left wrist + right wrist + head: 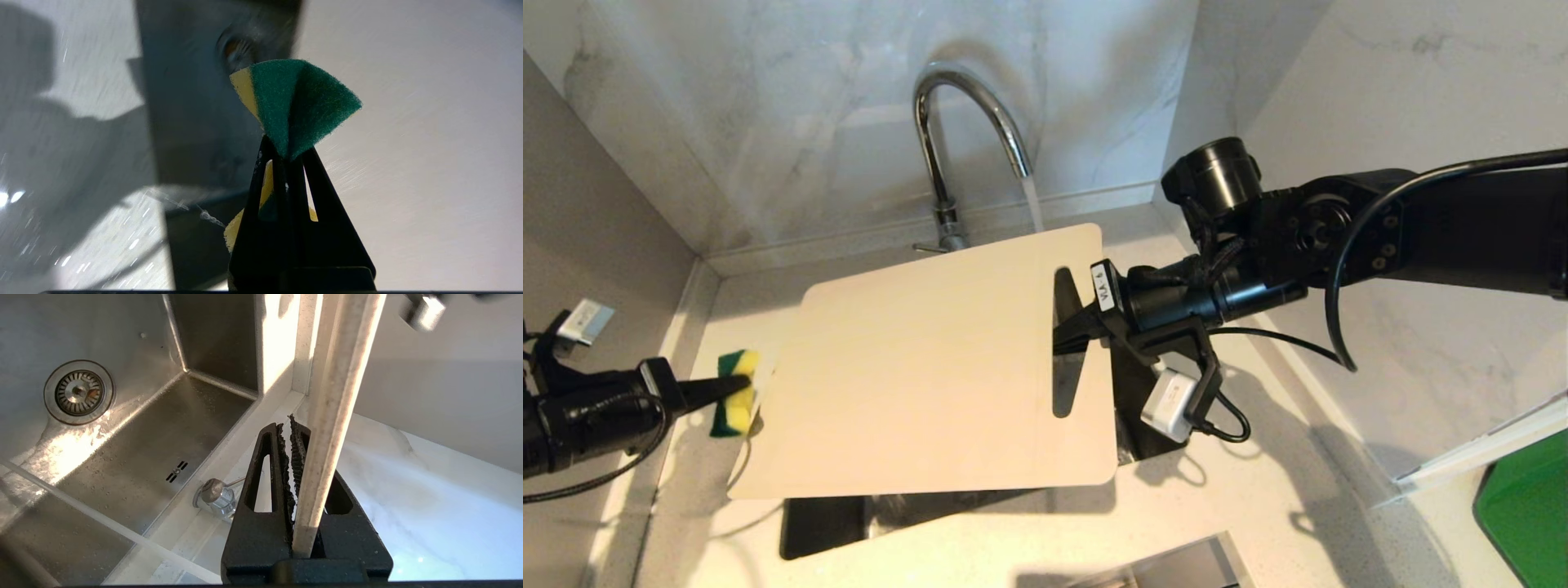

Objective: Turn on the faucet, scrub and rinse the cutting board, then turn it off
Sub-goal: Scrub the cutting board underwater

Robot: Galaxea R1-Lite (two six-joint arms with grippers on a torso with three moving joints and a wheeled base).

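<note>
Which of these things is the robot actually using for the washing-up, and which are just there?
In use: faucet, running; board, held by right hand; sponge, held by left hand; sink.
Just there: green object at right; marble wall.

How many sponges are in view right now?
1. The sponge is pinched in the left gripper, just off the cutting board's left edge. Others could lie hidden under the board.

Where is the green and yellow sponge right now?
In the head view the sponge is on the robot's left, pinched in the left gripper, right beside the cutting board's left edge.
</note>
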